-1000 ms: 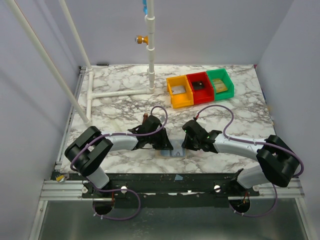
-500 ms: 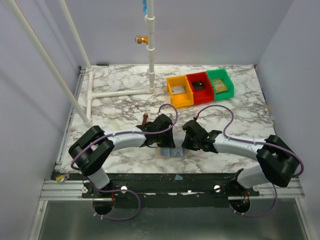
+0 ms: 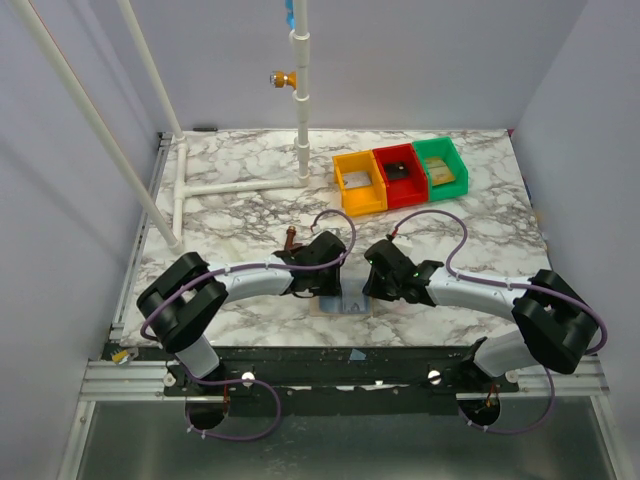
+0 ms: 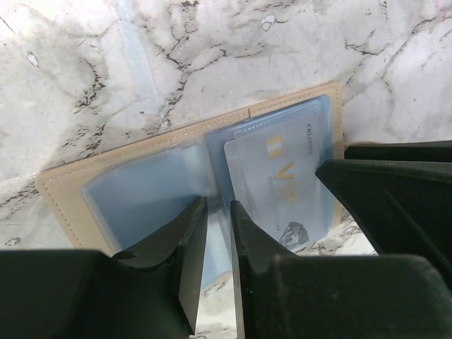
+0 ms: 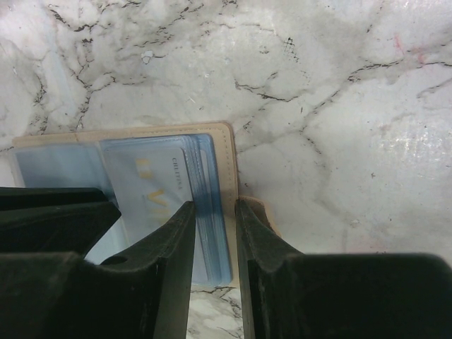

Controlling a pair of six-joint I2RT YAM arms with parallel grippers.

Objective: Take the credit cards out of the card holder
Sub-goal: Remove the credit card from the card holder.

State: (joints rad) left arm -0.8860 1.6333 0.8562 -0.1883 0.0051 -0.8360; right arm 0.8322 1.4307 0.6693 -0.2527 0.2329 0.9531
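Now left hand (image 4: 217,206) still over card holder (image 4: 152,189).

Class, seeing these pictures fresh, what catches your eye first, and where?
An open card holder lies at the front edge of the table, the left pincer and right pincer over it from either side. A gold-lettered card shows in its clear sleeve. A yellow bin, red bin and green bin stand far right.
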